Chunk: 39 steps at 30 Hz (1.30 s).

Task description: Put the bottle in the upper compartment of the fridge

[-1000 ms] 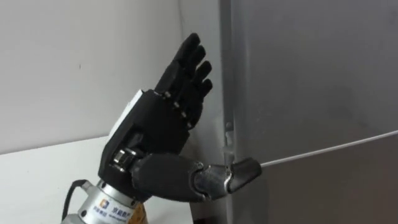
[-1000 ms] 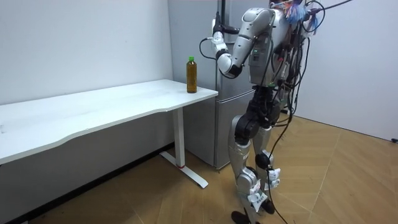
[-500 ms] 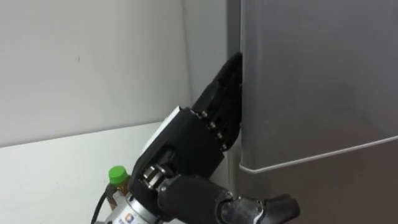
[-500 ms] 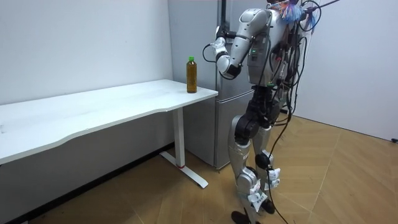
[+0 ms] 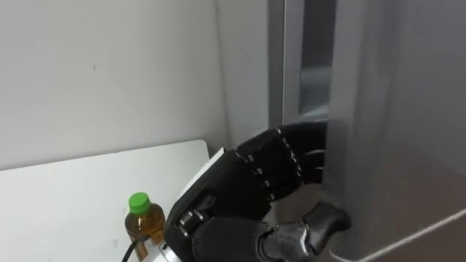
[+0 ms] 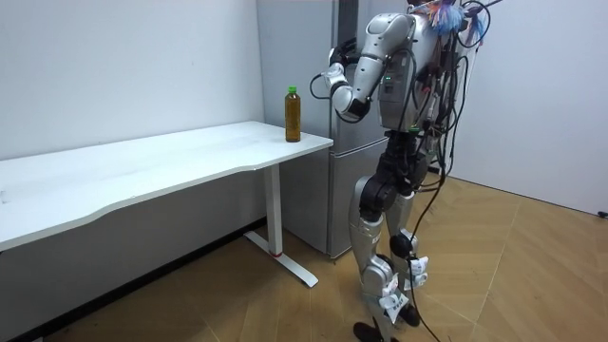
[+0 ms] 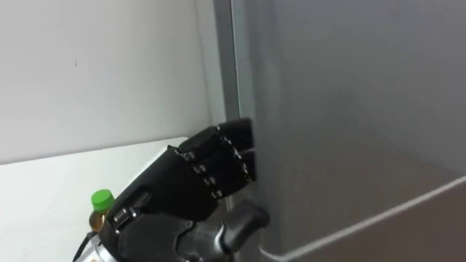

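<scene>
At the tall grey metal fridge (image 6: pixel 338 199) where you stand, your left hand (image 5: pixel 244 185) has its fingers hooked round the free edge of the grey upper fridge door (image 5: pixel 393 109). The thumb is at the front and the tips are hidden behind the door, which stands slightly ajar. The amber bottle with a green cap (image 5: pixel 143 218) stands upright on the white table (image 5: pixel 65 189), near the corner beside the fridge.

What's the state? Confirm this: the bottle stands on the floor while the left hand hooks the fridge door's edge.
Wrong: the bottle stands on the table, as the room view shows. The left hand does hook the edge of the fridge door.
</scene>
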Motion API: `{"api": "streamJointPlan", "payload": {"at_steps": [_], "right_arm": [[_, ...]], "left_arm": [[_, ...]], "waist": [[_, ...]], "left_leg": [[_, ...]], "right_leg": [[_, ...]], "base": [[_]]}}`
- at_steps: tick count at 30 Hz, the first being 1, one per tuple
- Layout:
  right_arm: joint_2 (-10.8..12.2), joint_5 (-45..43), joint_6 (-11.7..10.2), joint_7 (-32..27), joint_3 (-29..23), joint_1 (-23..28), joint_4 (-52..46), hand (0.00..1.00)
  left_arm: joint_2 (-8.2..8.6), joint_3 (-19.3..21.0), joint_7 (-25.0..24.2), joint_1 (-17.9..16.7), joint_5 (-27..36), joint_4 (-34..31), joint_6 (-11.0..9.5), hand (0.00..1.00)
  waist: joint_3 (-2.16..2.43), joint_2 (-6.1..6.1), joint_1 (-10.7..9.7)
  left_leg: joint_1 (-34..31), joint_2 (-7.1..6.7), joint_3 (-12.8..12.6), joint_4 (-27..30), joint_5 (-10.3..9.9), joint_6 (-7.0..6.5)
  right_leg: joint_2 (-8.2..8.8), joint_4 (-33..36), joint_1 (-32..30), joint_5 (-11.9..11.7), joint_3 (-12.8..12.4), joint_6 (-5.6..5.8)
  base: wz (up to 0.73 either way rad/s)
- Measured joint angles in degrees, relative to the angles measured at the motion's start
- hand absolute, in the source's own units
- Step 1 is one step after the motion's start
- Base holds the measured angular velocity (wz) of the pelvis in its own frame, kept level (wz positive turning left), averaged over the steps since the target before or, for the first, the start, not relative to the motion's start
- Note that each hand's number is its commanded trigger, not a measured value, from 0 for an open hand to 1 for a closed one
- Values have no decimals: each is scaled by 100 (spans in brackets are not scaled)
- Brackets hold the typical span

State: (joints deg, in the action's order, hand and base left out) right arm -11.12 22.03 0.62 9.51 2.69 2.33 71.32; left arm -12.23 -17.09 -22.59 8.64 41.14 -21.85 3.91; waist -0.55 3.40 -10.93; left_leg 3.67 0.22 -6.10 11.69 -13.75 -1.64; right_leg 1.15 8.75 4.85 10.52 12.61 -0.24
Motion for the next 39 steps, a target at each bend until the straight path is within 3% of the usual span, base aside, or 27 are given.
{"api": "streamJointPlan", "payload": {"at_steps": [6,14,16,17,19,20,27,39], "right_arm": [[-3,21,16,0,0,-2,-4,0],[-3,22,16,4,4,-2,-3,0],[-3,18,16,6,6,-12,0,0],[-3,18,16,7,6,-13,1,0],[-2,-2,17,8,-3,-13,2,0],[-2,-9,17,8,-3,-14,1,0],[7,-2,16,15,5,-13,-4,0],[15,384,5,62,13,-1,38,0]], "left_arm": [[-71,-154,-72,-10,-19,65,231,100],[-72,-165,-72,-9,-18,71,240,100],[-69,-168,-73,-9,-18,119,240,95],[-69,-169,-74,-9,-18,137,241,66],[-61,-169,-74,-10,-31,190,258,38],[-64,-169,-74,-10,-32,190,262,0],[-45,-185,-151,-10,-140,198,270,0],[-25,-356,-312,-8,-203,180,286,0]], "waist": [[4,8,-7],[5,14,-3],[2,19,-10],[0,22,-11],[-3,24,-20],[-4,23,-21],[-17,5,-44],[-12,10,-171]], "left_leg": [[-1,1,-1,16,1,-1],[2,5,0,14,1,-1],[5,7,2,14,1,-1],[5,8,2,14,1,-1],[16,10,0,10,1,0],[18,10,-1,10,1,-1],[100,4,-37,-5,1,-1],[195,65,-550,-24,0,2]], "right_leg": [[-4,-3,-4,1,10,-1],[-6,-10,3,0,9,-1],[-7,-7,5,0,7,-1],[-8,-6,5,0,7,-1],[-12,-5,12,0,-4,-1],[-13,-4,13,0,-6,-2],[-24,-12,15,2,-166,-3],[-69,10,-93,-19,-627,-9]], "base": [[0],[0],[0],[0],[0],[0],[-7],[-22]]}}
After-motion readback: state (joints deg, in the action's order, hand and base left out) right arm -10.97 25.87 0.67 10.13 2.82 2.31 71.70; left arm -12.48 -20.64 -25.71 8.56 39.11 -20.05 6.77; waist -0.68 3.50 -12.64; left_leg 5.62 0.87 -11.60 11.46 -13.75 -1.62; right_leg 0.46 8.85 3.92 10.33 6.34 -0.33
